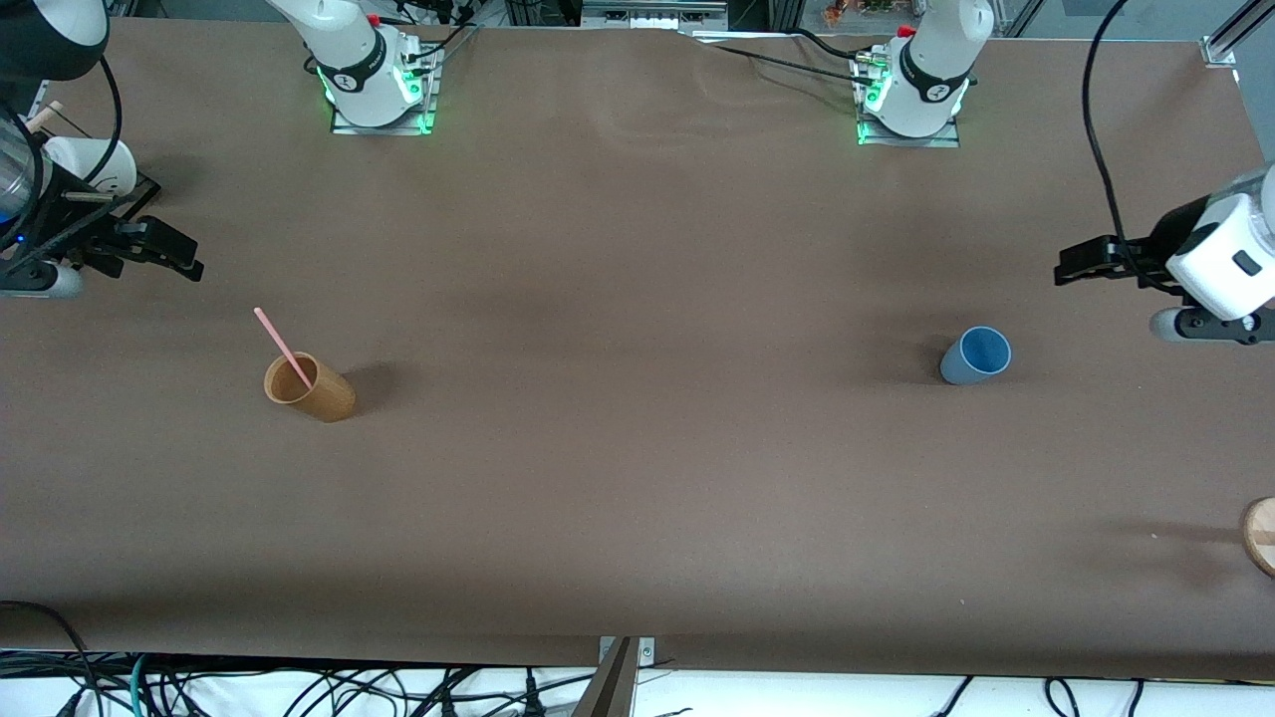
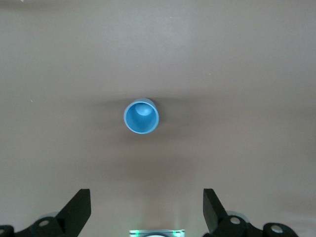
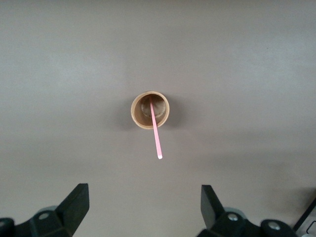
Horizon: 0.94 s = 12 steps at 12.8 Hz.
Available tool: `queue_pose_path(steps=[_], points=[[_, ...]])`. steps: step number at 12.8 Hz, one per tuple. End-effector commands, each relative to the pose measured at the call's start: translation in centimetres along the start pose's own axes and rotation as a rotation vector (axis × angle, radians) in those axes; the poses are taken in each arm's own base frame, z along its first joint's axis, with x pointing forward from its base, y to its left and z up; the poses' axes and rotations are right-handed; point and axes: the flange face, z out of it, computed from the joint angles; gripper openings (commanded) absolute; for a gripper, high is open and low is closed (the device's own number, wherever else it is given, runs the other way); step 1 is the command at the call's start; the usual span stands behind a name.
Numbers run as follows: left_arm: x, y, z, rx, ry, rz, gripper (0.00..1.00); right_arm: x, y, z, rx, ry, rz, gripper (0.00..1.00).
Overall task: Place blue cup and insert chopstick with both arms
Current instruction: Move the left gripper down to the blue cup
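Jaws: both my pairs wide open, holding nothing | left gripper (image 1: pixel 1071 267) over blue cup's (image 1: pixel 975 356) table end, right gripper (image 1: pixel 184 257) near orange-brown cup (image 1: pixel 310 387) | risk: tipping either cup, chopstick (image 1: pixel 283 349) leaning loose

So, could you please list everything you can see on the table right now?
blue cup: one, blue-grey, upright toward the left arm's end of the table.
orange-brown cup: one, upright toward the right arm's end.
chopstick: one, pale pink, leaning inside the orange-brown cup.
wooden object: one, tan, at the table edge, nearer the camera than the blue cup.
left pincer: black, open, hovering beside the blue cup.
right pincer: black, open, hovering near the orange-brown cup.
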Motion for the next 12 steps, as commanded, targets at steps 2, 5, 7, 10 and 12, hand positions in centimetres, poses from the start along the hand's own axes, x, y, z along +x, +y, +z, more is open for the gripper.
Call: queue_pose_path(steps=[2,5,7,10,12], points=[[0.9,-4.2,4.6,0.018,0.004,0.09,1.0,-0.3,-0.2,-0.5,0.011,0.009,0.007,1.0],[2.1,-5.1,11.0,0.059,0.024,0.099,1.0,-0.3,-0.2,-0.5,0.011,0.009,0.007,1.0],[2.2,-6.0,14.2,0.057,0.019,0.089,1.0,-0.3,-0.2,-0.5,0.011,0.009,0.007,1.0],[2.2,-6.7,17.9,0.058,0.04,0.076,1.0,-0.3,-0.2,-0.5,0.011,0.009,0.007,1.0],[1.9,-6.6,19.9,0.056,0.04,0.068,1.0,-0.3,-0.2,-0.5,0.011,0.009,0.007,1.0]])
